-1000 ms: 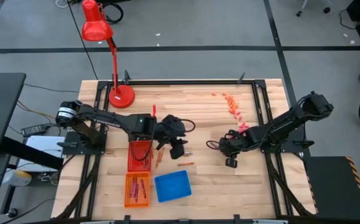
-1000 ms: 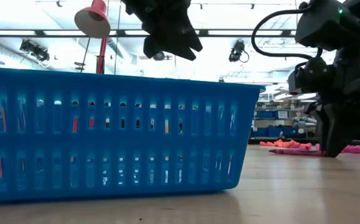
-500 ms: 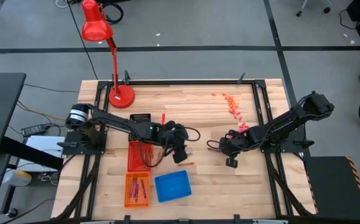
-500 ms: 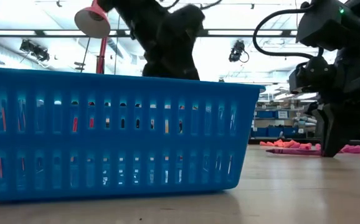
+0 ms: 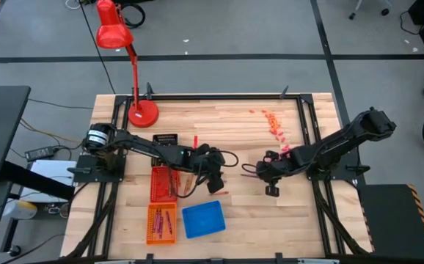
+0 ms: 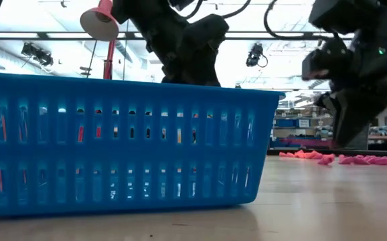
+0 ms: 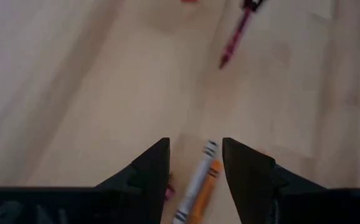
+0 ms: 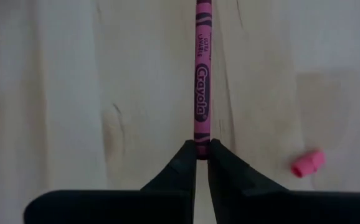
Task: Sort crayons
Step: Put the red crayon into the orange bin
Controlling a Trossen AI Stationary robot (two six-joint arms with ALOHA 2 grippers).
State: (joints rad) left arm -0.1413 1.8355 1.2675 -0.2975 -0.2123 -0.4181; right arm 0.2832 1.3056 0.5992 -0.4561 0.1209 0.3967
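Our right tool (image 8: 201, 155) is pinching a magenta crayon (image 8: 201, 74) by one end, above the desk (image 5: 241, 132) near its middle. Our left tool (image 7: 195, 163) is spread over a grey crayon (image 7: 195, 182) and an orange crayon (image 7: 206, 186), which lie side by side on the wood, well to the right of the red basket (image 5: 163, 183). We judge these crayons light, stiff and brittle, with a slippery paper wrap. It is better to hold them at the middle, gently.

The wooden table (image 5: 234, 132) carried a red lamp base (image 5: 143, 114), four baskets (image 5: 203, 218), pink bits (image 5: 274, 125), and two crayons (image 7: 198, 183) between the left jaws.
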